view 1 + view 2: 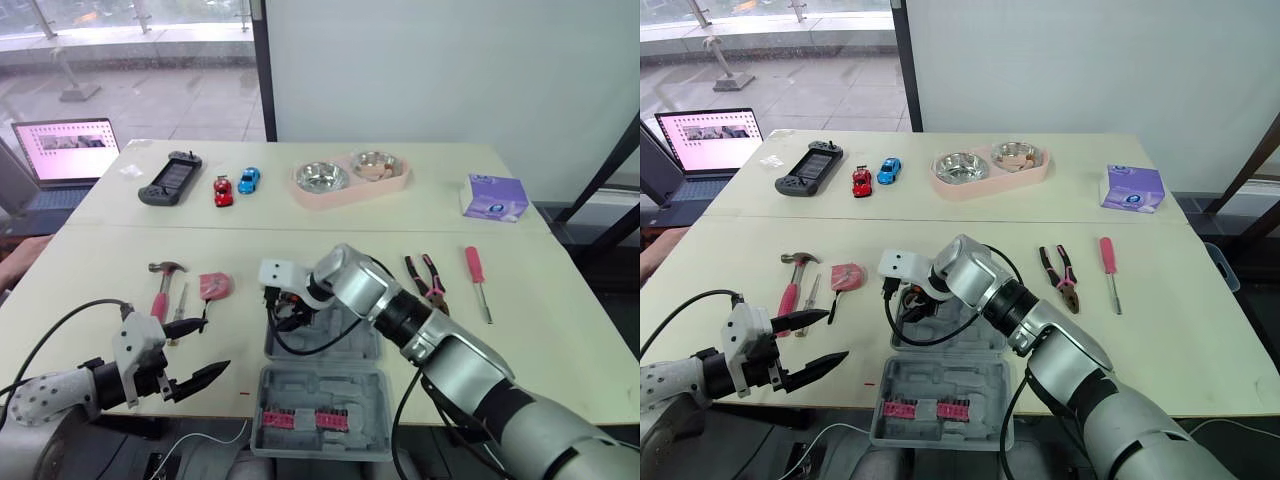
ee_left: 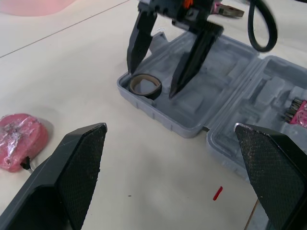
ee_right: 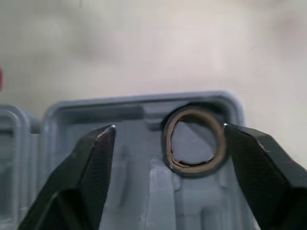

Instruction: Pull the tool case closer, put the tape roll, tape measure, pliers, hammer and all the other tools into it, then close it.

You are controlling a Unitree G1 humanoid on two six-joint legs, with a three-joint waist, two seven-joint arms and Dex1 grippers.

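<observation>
The grey tool case (image 1: 322,385) lies open at the table's front centre. A brown tape roll (image 2: 146,86) sits in the case's far left corner pocket. My right gripper (image 1: 285,312) hangs open just above it, one finger on each side of the roll (image 3: 192,170), not clamping it. My left gripper (image 1: 212,346) is open and empty, left of the case. Beyond it lie a pink-handled hammer (image 1: 162,285), a small screwdriver (image 1: 180,300) and a pink tape measure (image 1: 214,287). The pliers (image 1: 428,280) and a red screwdriver (image 1: 477,278) lie to the case's right.
On the far half of the table are a game controller (image 1: 172,178), a red toy car (image 1: 223,190), a blue toy car (image 1: 248,180), a pink double bowl (image 1: 350,178) and a purple tissue box (image 1: 494,197). A laptop (image 1: 65,150) stands off the table's far left.
</observation>
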